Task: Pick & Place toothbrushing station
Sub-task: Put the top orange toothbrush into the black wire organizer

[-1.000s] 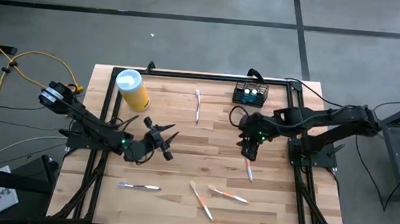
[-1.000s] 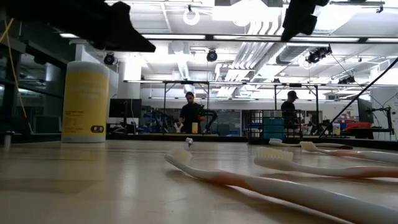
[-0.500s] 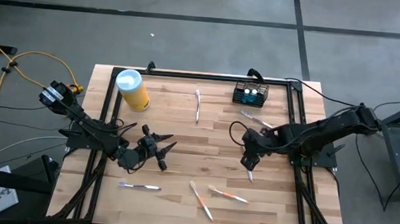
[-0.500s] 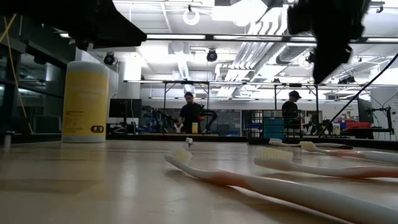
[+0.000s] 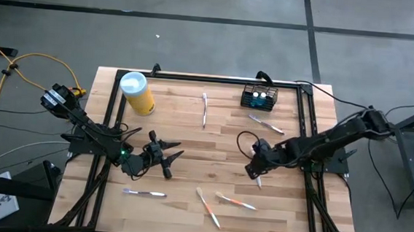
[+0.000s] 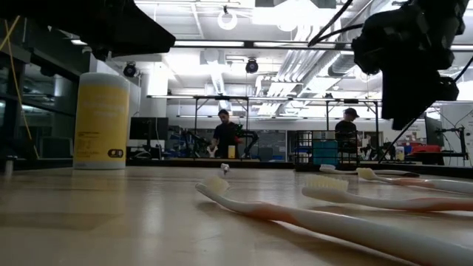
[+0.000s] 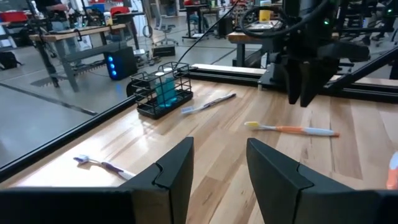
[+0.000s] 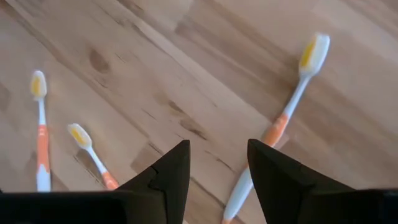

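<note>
The toothbrushing station (image 5: pixel 259 98), a small black wire basket with something blue inside, stands on its base at the table's far right; it also shows in the left wrist view (image 7: pixel 160 90). My right gripper (image 5: pixel 256 167) (image 8: pixel 217 180) hangs open above the table, right of centre, tipped steeply down. An orange-and-white toothbrush (image 8: pixel 280 130) lies flat beside its fingers, apart from them. My left gripper (image 5: pixel 164 153) (image 7: pixel 217 174) is open and level at the table's middle left, pointing toward the right arm, with nothing between its fingers.
A yellow canister with a white lid (image 5: pixel 137 93) stands at the far left. Loose toothbrushes lie flat on the wood: one at far centre (image 5: pixel 204 110), one near the basket (image 5: pixel 265 124), one at near left (image 5: pixel 143 193), two at near centre (image 5: pixel 208 207) (image 5: pixel 235 201).
My right gripper has come down and toward the table's near edge, rolling as it went, and now hangs low over the orange-and-white toothbrush. My left gripper has swung a little toward the near edge and rolled slightly. Both stay open. Nothing on the table has moved.
</note>
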Robot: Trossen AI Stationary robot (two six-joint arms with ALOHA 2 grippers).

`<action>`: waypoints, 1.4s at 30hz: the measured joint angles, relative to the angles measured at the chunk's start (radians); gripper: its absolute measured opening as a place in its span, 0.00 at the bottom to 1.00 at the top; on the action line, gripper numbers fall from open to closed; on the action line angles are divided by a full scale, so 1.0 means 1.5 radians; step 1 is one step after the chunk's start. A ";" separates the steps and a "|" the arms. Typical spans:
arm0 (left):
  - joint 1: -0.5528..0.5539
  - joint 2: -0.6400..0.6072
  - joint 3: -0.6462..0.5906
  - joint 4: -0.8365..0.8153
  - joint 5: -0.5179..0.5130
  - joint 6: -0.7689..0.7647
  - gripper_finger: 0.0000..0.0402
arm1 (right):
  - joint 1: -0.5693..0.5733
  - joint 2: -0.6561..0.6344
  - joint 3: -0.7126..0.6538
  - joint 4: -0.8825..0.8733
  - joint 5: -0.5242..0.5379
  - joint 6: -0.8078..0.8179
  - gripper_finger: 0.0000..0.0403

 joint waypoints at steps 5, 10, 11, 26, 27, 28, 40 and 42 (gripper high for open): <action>0.000 0.000 0.000 0.000 0.015 -0.003 0.35 | 0.018 0.054 -0.001 0.000 0.001 0.021 0.38; 0.000 0.000 0.000 0.000 0.030 -0.004 0.35 | 0.020 0.095 -0.001 0.001 0.002 0.037 0.38; 0.000 0.000 0.000 0.000 0.030 -0.005 0.35 | 0.020 0.099 -0.001 -0.001 0.004 0.040 0.38; 0.000 0.000 0.000 0.000 0.032 -0.005 0.35 | 0.020 0.112 0.000 -0.038 0.022 0.113 0.38; 0.000 0.000 0.000 0.000 0.032 -0.005 0.35 | 0.020 0.112 0.000 -0.039 0.026 0.115 0.38; 0.000 0.000 0.000 0.000 0.032 -0.005 0.35 | 0.020 0.112 0.000 -0.038 0.031 0.117 0.38; 0.000 0.000 0.001 0.000 0.059 -0.005 0.35 | 0.021 0.144 0.000 -0.033 0.027 0.125 0.38; 0.000 0.000 0.001 0.000 0.061 -0.005 0.35 | 0.021 0.157 0.000 -0.029 0.023 0.124 0.38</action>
